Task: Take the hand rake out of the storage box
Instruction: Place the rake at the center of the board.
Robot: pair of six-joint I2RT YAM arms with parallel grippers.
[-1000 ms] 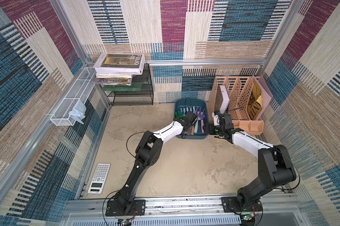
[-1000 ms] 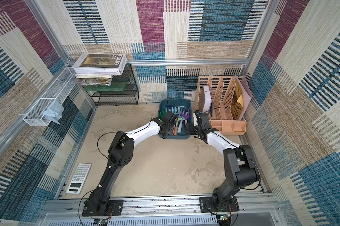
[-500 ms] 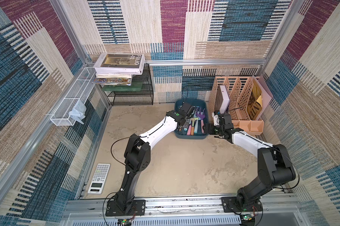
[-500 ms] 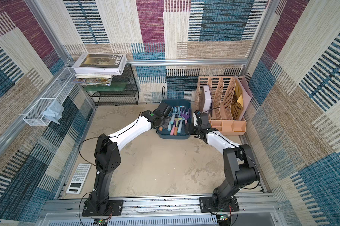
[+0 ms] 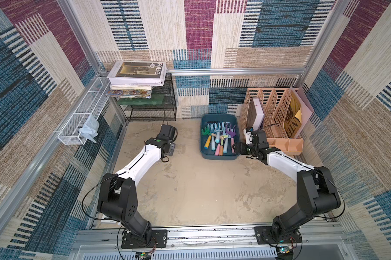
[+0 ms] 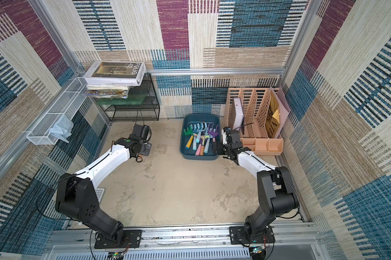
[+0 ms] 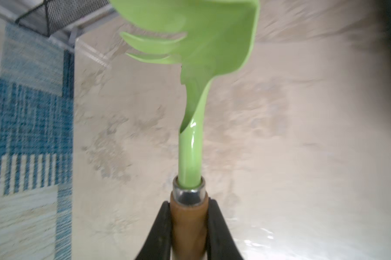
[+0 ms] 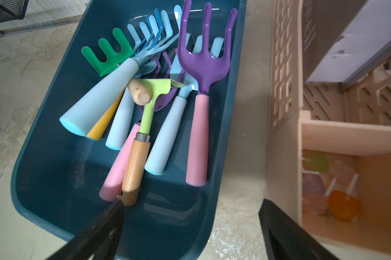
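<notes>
The left gripper (image 7: 187,227) is pinching the wooden handle of the hand rake (image 7: 191,144), its two black fingers (image 7: 160,229) pressing on either side just behind the metal ferrule. The jaws are standing nearly closed, with only the handle's width between them. From the grip the glossy light-green shank is running out to a curved head whose tines are bending off to one side. Beneath it the bare beige table (image 5: 190,184) is showing, with a corner of the black wire-mesh shelf (image 7: 61,13) beyond, so the rake is hanging clear of the storage box (image 5: 220,157) and well to its left.

The rake is looking stiff and light, probably painted metal on turned wood. The wood is offering the surer hold, while the shiny shank and head are looking slippery and are tapering. Taking it close to the ferrule, as here, is keeping the head's weight near the fingers and should limit twisting. The tines are the part most likely to snag on a rim or on another tool.

The right gripper (image 8: 192,203) is spread wide and carrying nothing. One finger is reaching inside the box and the other is hanging outside, towards the peach file organizer (image 5: 271,112), with the box's wall between them. Whether either finger is touching that wall I cannot tell. Inside the box, a purple hand fork (image 8: 204,58), a dark green rake head (image 8: 109,54) and a wooden-handled light-green tool (image 8: 136,166) are lying in a loose pile.
</notes>
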